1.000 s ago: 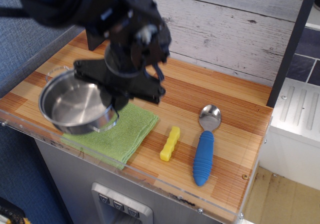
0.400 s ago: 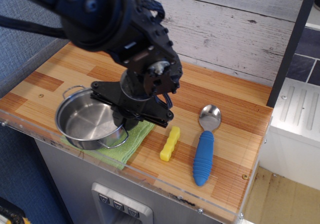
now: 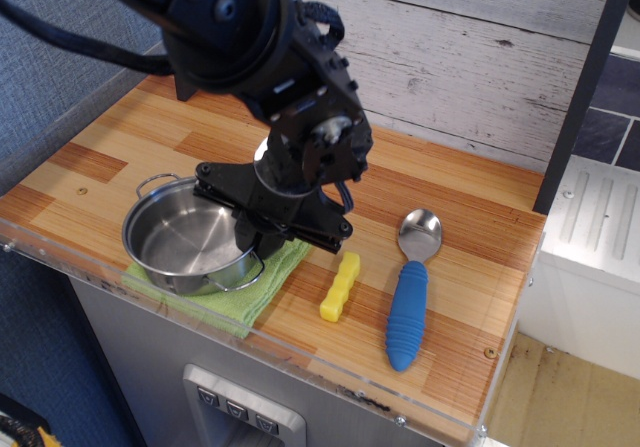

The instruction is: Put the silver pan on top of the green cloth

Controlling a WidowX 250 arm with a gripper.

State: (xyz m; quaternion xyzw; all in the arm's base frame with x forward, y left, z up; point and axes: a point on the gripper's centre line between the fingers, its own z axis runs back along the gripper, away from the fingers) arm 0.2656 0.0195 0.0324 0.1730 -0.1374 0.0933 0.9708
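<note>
The silver pan (image 3: 188,244) is a shiny round steel pot with two loop handles. It sits upright on the green cloth (image 3: 268,285), which shows only at its front and right edges near the table's front left. My black gripper (image 3: 250,239) is at the pan's right rim, fingers down over the rim. It looks shut on the rim, though the arm hides the fingertips.
A yellow block (image 3: 340,287) lies right of the cloth. A metal spoon with a blue handle (image 3: 408,307) lies further right. The wooden table (image 3: 100,147) ends at a clear front edge; a plank wall stands behind.
The pan has moved right and down from a tilted, raised position onto the cloth. The gripper moved with it and lowered.
</note>
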